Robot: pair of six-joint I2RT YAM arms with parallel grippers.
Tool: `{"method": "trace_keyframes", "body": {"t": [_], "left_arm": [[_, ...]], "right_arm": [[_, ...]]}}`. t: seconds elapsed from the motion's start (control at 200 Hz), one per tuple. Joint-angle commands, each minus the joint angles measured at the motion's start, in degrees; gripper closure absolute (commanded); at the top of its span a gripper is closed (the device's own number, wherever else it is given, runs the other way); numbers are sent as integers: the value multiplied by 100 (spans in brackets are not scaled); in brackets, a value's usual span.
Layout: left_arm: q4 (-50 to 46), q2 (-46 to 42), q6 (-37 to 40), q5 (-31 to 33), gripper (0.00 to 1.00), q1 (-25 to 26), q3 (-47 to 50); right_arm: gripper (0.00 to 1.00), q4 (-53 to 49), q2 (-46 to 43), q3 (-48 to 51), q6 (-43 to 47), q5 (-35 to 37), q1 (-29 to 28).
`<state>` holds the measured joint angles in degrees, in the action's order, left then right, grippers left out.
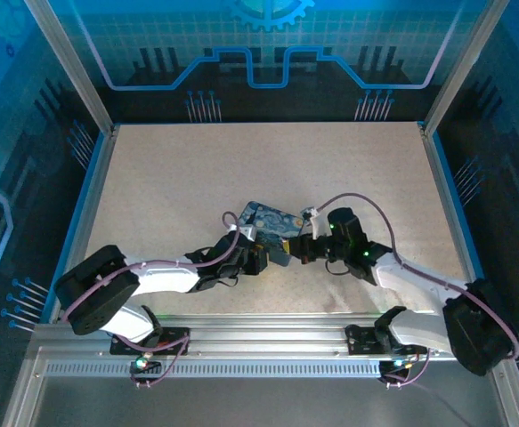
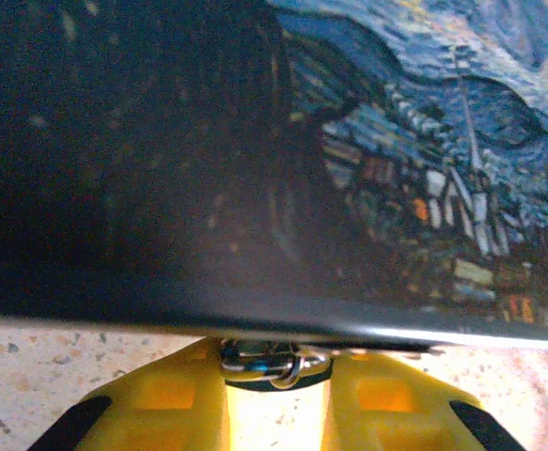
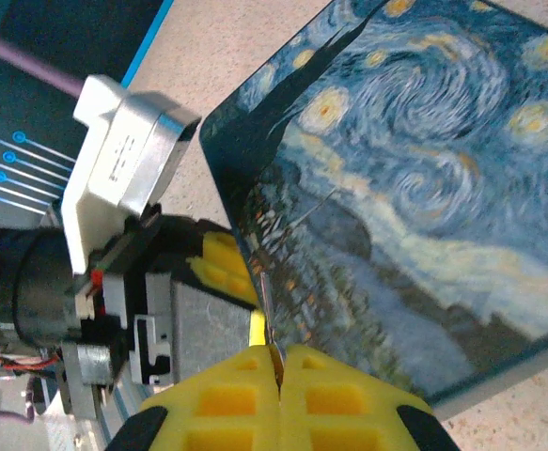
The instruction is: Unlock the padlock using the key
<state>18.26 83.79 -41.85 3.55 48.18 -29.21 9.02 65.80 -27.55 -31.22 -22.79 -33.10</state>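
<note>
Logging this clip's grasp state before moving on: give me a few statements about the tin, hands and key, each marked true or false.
1. The painted tin lies between the left hand and the right hand. True.
2. The right hand is wide open and holds nothing. False: it is closed on a thin metal key.
3. The silvery shackle of the padlock sits between the left hand's yellow fingers. True.
4. The tin stands against the back wall. False: it is near the middle of the table.
</note>
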Motion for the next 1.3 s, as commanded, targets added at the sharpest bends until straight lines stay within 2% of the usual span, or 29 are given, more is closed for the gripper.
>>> {"method": "trace_keyframes", "body": {"t": [0.0,0.275,0.59,0.825,1.035,1.296], "left_arm": [[-238,-263,-251,-252,78,17,-313],[-454,-414,-756,-452,81,-51,-479],[-625,-547,-1092,-574,82,-103,-603],[-597,-592,-1241,-641,82,-116,-634],[-585,-645,-1341,-726,82,-120,-630],[-431,-628,-1607,-753,82,-123,-594]], "right_arm": [[96,-185,-385,292,278,277,-253],[96,24,-800,858,398,615,-717],[96,818,50,968,740,759,-1097],[96,1274,523,897,1046,668,-1092],[96,1850,707,1028,1326,460,-757],[95,2162,985,1015,1531,272,-626]]}}
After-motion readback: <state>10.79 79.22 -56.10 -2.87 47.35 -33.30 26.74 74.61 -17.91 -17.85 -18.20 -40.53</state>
